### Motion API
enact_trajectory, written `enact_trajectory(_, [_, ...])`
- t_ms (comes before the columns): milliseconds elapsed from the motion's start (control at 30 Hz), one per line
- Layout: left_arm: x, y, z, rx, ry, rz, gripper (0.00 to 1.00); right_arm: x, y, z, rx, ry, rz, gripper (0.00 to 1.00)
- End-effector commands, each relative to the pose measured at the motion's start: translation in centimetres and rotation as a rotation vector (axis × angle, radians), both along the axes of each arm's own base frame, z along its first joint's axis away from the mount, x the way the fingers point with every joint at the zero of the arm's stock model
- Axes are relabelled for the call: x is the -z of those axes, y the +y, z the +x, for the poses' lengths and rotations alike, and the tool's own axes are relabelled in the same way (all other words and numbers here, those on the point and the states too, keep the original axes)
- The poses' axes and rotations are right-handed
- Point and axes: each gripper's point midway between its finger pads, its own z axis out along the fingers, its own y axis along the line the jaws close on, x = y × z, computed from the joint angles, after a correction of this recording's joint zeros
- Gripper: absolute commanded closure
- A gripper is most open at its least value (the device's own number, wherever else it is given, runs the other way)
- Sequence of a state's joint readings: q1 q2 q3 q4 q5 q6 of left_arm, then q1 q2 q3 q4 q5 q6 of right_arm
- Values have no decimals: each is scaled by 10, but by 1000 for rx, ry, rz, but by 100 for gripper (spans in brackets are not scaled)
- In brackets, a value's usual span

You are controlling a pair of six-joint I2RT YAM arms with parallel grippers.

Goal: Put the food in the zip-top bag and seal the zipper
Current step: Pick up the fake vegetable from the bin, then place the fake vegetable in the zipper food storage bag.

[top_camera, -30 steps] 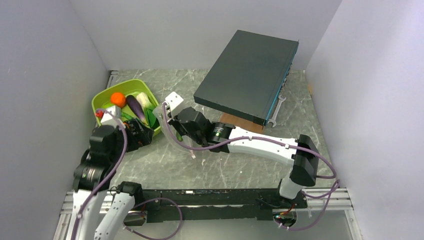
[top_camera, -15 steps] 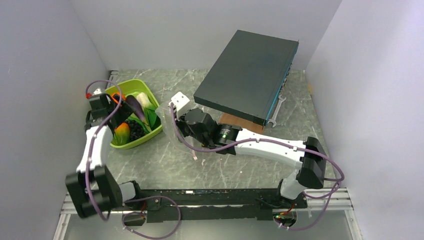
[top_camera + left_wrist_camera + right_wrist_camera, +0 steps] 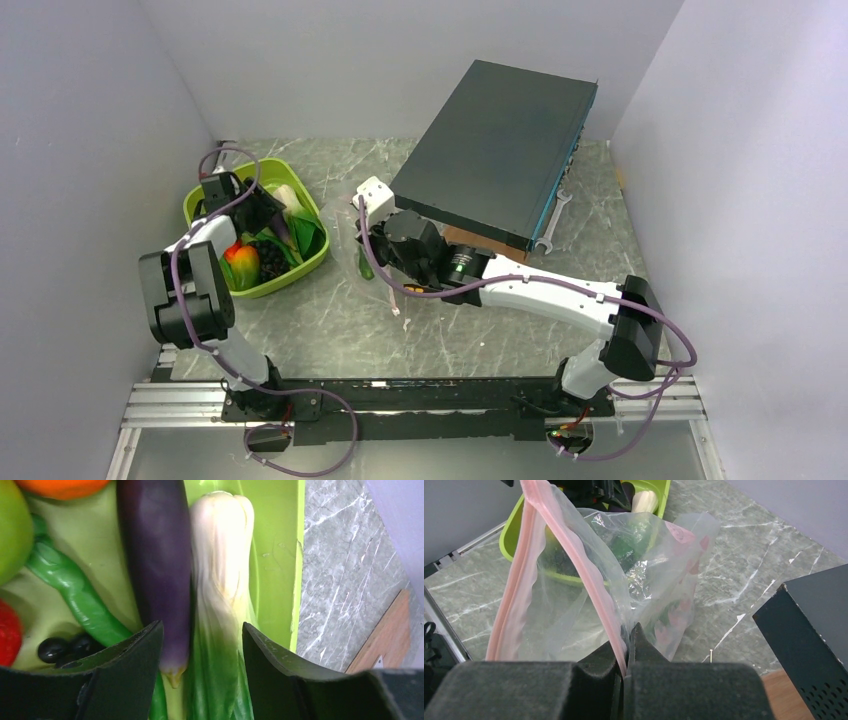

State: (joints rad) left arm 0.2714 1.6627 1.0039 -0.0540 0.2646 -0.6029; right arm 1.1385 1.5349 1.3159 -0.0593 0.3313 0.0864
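Left pincer (image 3: 200,647) spread wide, low over the lime-green tray (image 3: 275,555). Purple eggplant (image 3: 155,565) and white-stalked leafy green (image 3: 220,565) lie side by side, touching, with their near ends in the gap between the two fingers. Whether either finger touches them: cannot tell. Left of the eggplant lies a long green pod (image 3: 75,595). Black grapes (image 3: 65,647) sit by the left finger. Green apple (image 3: 10,530), orange fruit (image 3: 60,484) and a red fruit (image 3: 6,635) show at the frame edges, all in the tray.

Right pincer (image 3: 628,642) pressed together, pinching the zipper (image 3: 586,580) of the zip-top bag (image 3: 659,595). The bag's mouth gapes, the pink strip parted into two runs. The bag sits just beside the tray's right side, between the tray and a dark flat box (image 3: 500,150). A green shape shows through the plastic; inside or behind it, cannot tell.

Tabletop (image 3: 330,330): grey-green, marbled with pale veins. The box overlaps a wooden board (image 3: 385,635), and a wrench (image 3: 555,215) lies by its right edge. Plain pale walls (image 3: 90,120) on three sides.
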Motion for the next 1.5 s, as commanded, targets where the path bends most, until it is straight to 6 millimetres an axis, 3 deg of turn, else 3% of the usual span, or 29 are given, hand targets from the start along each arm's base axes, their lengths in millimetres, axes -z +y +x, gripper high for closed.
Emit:
enact_trajectory(0, [-2,2,21,-46,-3,5,38,-32,-1,-3,-11,-26,102,100])
enact_trajectory(167, [18,11,12,-117,71,54,55,-32,-2,-4,-17,-20,107,100])
enact_trajectory(400, [34,16,1,-161,151,88,36,-33,2,-4,-28,-18,126,100])
enact_trajectory(567, [43,12,-2,-146,197,110,37,-32,2,-4,-27,-16,127,100])
enact_trajectory(733, [59,6,8,-91,244,86,38,-31,2,-2,-28,-11,126,100])
enact_trajectory(800, [60,5,11,-67,267,89,45,-32,2,-3,-27,-11,128,100])
enact_trajectory(833, [58,6,10,-61,275,101,60,-32,1,-2,-26,-12,127,100])
enact_trajectory(867, [53,9,7,-64,282,123,70,-33,0,-2,-24,-13,128,100])
enact_trajectory(967, [16,24,-7,-102,252,227,87,-36,-1,-2,-22,-18,134,100])
enact_trajectory(1100, [-52,29,-36,-114,142,317,94,-34,1,-2,-25,-10,137,100])
enact_trajectory(1200, [-90,11,-66,-29,64,317,96,-30,3,-1,-17,4,134,100])
enact_trajectory(1467, [-127,-83,-152,327,-81,99,100,-29,-2,10,49,-20,82,100])
